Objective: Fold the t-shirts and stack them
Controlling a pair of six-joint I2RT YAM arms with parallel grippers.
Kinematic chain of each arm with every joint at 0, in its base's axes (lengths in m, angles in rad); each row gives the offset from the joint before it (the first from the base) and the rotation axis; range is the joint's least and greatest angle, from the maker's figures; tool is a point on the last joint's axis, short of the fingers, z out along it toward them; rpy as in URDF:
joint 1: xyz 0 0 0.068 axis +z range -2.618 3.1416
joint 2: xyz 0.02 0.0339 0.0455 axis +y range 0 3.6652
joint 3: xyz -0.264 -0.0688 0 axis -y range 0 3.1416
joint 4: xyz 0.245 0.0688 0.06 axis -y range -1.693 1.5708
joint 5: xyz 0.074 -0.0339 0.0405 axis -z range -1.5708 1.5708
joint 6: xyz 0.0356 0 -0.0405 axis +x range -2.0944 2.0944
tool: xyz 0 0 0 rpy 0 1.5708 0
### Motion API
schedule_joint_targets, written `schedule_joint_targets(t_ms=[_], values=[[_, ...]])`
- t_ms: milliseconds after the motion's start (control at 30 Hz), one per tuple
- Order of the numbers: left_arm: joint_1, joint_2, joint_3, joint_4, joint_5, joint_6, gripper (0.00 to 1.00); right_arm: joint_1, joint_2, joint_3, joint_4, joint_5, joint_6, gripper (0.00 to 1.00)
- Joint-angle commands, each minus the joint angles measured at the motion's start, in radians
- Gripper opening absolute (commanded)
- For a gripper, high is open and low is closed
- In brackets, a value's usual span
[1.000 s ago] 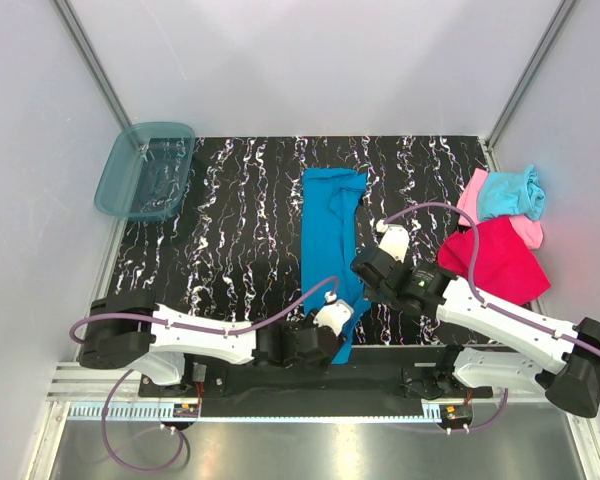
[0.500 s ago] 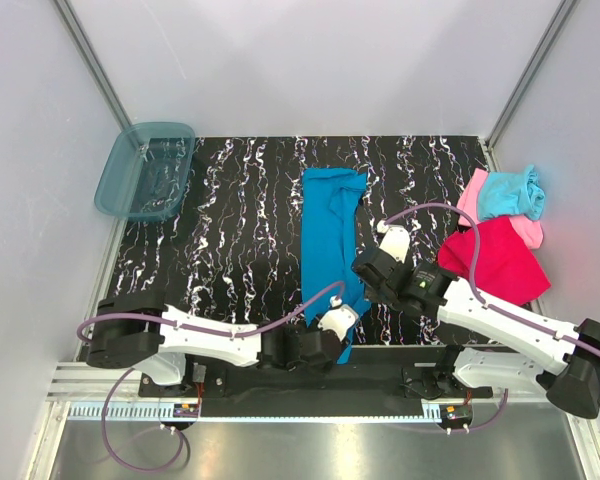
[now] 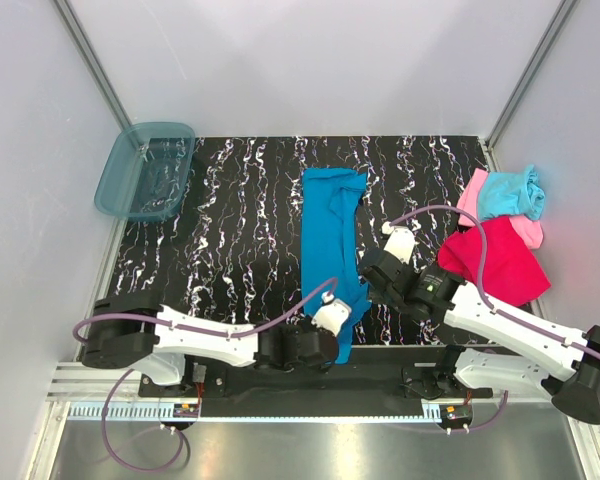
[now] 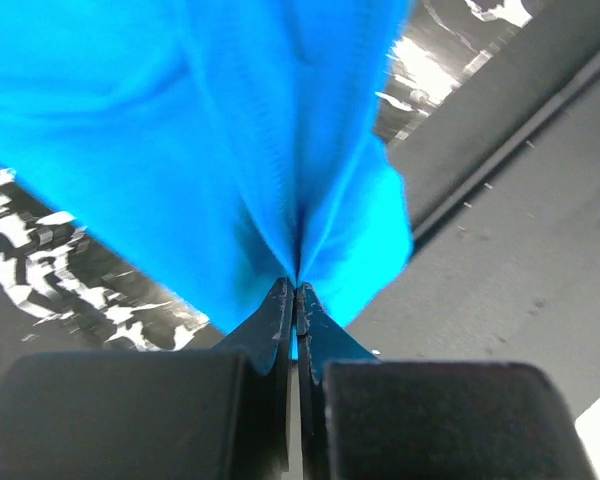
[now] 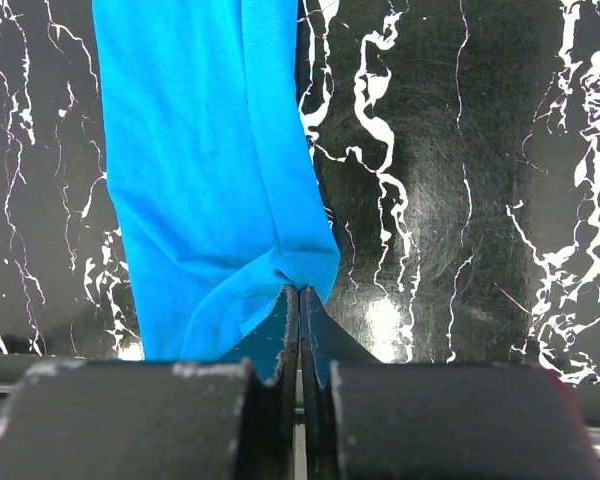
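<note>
- The blue t-shirt [image 3: 330, 225] lies as a long narrow strip down the middle of the marbled table [image 3: 230, 200], its near end at the front edge (readied, I'd guess, for folding away from the arms).
- The left gripper [image 4: 295, 288], jaws pressed together, pinches the near hem.
- The right gripper [image 5: 299, 290], likewise closed, pinches that end's right-hand edge.
- The other tees [image 3: 495, 260] sit heaped far right.

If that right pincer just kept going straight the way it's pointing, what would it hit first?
Most likely the blue t-shirt: the right pincer is shut on its edge, and more of that cloth lies just ahead on the table.
</note>
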Motion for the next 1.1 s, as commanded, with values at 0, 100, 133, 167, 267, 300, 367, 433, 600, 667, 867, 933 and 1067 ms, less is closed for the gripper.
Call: schedule_joint_targets(t_ms=[0, 100, 133, 167, 267, 300, 367, 433, 600, 667, 867, 933, 1067], values=[[-0.012, -0.072, -0.008, -0.039, -0.155, -0.077, 0.00, -0.009, -0.015, -0.002, 0.008, -0.011, -0.003, 0.00], [-0.023, -0.118, -0.010, -0.125, -0.240, -0.158, 0.00, -0.009, -0.019, -0.006, 0.008, -0.023, -0.001, 0.00], [-0.026, -0.142, -0.008, -0.153, -0.282, -0.181, 0.00, -0.007, -0.024, -0.011, 0.008, -0.027, -0.001, 0.00], [-0.032, -0.156, -0.005, -0.180, -0.301, -0.228, 0.00, -0.007, -0.027, -0.014, 0.008, -0.040, 0.000, 0.00], [-0.037, -0.202, 0.001, -0.295, -0.370, -0.323, 0.00, -0.009, -0.050, -0.029, 0.005, -0.064, 0.008, 0.00], [-0.037, -0.219, 0.003, -0.344, -0.382, -0.345, 0.00, -0.009, -0.057, -0.035, 0.005, -0.078, 0.010, 0.00], [-0.038, -0.231, -0.002, -0.378, -0.408, -0.399, 0.00, -0.009, -0.082, -0.046, 0.005, -0.098, 0.011, 0.00], [-0.038, -0.236, -0.005, -0.415, -0.421, -0.434, 0.00, -0.009, -0.108, -0.057, 0.005, -0.112, 0.002, 0.00], [-0.040, -0.227, -0.030, -0.444, -0.419, -0.540, 0.00, -0.006, -0.188, -0.124, 0.045, -0.195, -0.019, 0.00], [-0.041, -0.222, -0.036, -0.452, -0.419, -0.574, 0.00, -0.007, -0.228, -0.153, 0.069, -0.236, -0.020, 0.00], [-0.043, -0.198, -0.025, -0.455, -0.418, -0.608, 0.00, 0.026, -0.257, -0.264, 0.180, -0.346, 0.008, 0.00], [-0.043, -0.182, -0.016, -0.455, -0.418, -0.609, 0.00, 0.068, -0.226, -0.276, 0.217, -0.334, 0.029, 0.00], [-0.043, -0.162, -0.008, -0.455, -0.412, -0.631, 0.00, 0.233, -0.110, -0.263, 0.289, -0.255, 0.071, 0.00]])
